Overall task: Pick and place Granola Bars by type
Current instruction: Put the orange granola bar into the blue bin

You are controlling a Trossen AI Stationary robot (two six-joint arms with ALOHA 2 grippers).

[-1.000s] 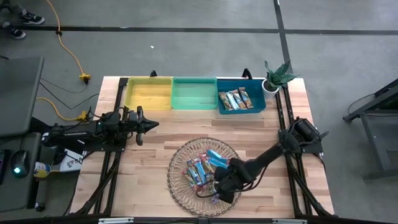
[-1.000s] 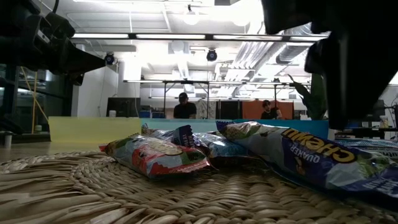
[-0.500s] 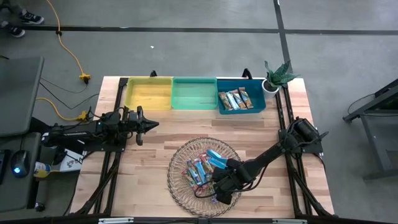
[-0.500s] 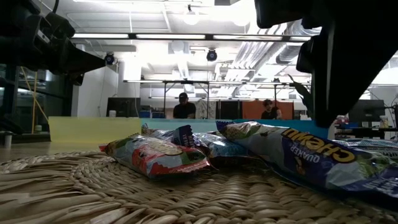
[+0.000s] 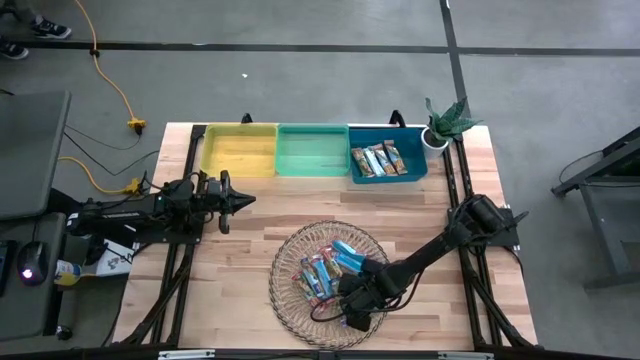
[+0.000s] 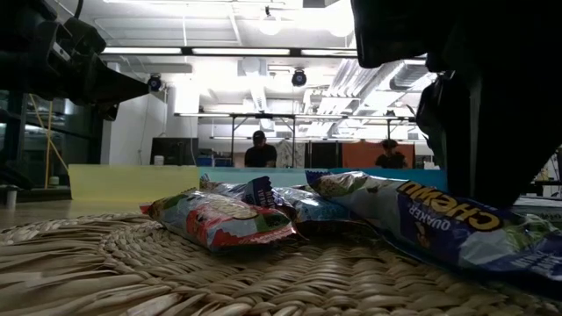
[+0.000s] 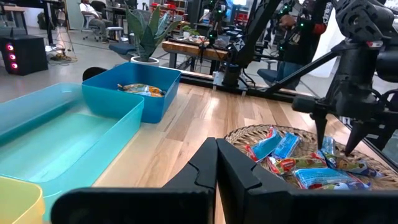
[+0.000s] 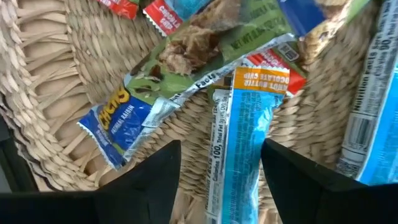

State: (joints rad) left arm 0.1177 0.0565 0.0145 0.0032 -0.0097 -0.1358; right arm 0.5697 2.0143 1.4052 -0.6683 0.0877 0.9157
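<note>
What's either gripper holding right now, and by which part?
Nothing. Right gripper hangs open over a blue granola bar in the basket, not touching it. Left gripper is shut on nothing, away from the basket.

Two matte black jointed arms on black frame rails along the counter's side edges, left claw with slim tapered black fingers meeting flat, right claw with broad dark fingers, bulky rounded black base joints, thin dark cabling
</note>
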